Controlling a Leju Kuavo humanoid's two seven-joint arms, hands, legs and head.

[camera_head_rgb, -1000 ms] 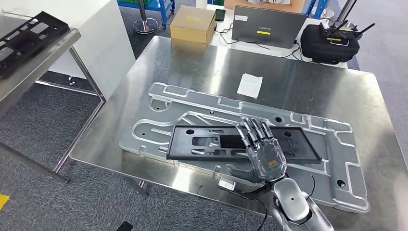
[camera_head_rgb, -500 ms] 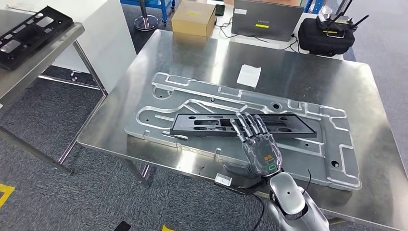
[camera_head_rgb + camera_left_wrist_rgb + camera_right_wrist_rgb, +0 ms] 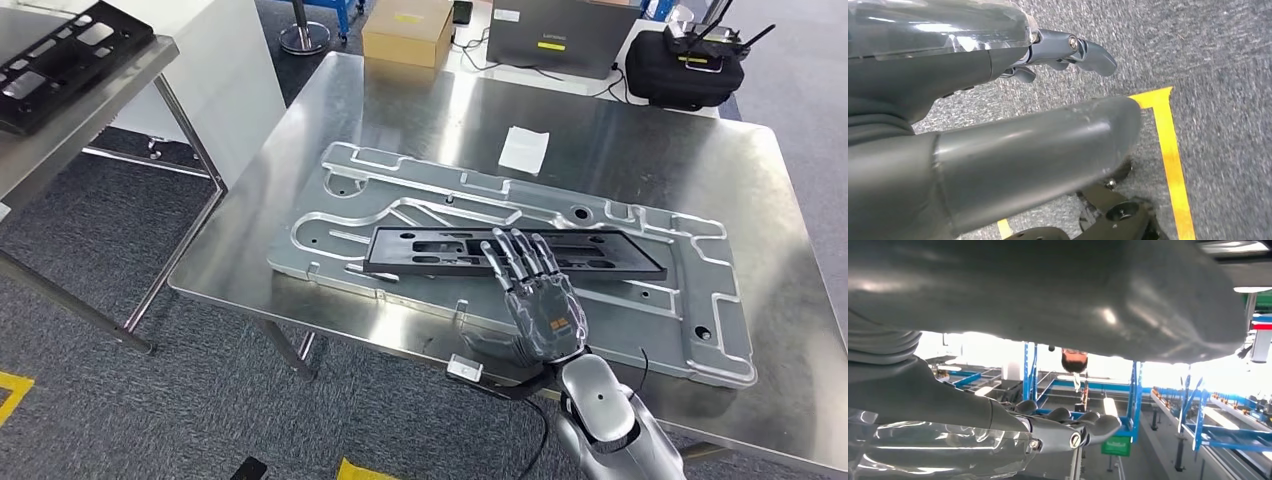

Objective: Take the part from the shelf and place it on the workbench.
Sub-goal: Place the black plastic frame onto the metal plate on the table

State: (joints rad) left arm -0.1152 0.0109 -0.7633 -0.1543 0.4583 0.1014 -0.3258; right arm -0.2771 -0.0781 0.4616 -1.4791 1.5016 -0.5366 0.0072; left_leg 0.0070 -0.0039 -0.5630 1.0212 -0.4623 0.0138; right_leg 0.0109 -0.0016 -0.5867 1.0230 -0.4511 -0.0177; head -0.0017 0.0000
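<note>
Head view, right robot hand (image 3: 537,300) covering part (image 3: 440,250)

paper slip (image 3: 523,150) (far side), open steel around

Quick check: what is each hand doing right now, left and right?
Left hand: hangs over the floor, holding nothing; it is open.
Right hand: open, fingers spread over the black part, holding nothing.
</note>
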